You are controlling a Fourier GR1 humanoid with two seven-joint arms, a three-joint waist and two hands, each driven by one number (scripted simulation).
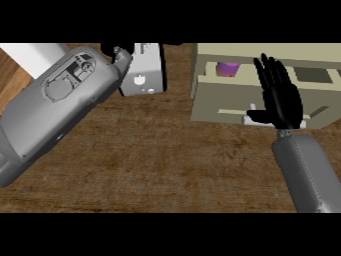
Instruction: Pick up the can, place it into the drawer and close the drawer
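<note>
Although the purple cylindrical can (227, 69) already sits inside the pale beige open-topped drawer (210, 95) near the far right corner of the brown wooden surface (158, 165), the drawer looks not yet pushed shut. Its front panel, with a small white handle (251, 111), faces the near edge, and the right hand (280, 97) hangs over that front with straight, released fingers, holding nothing. The can lies up and to the left of this hand, its long axis apparently upright, though only its top shows. Closing seems to call for a push away from the near edge, and the right hand is plainly nearer. Of the left hand (118, 54), at the far edge beside a white boxy object (143, 70), I cannot tell the state. One can, one drawer, two hands.
</note>
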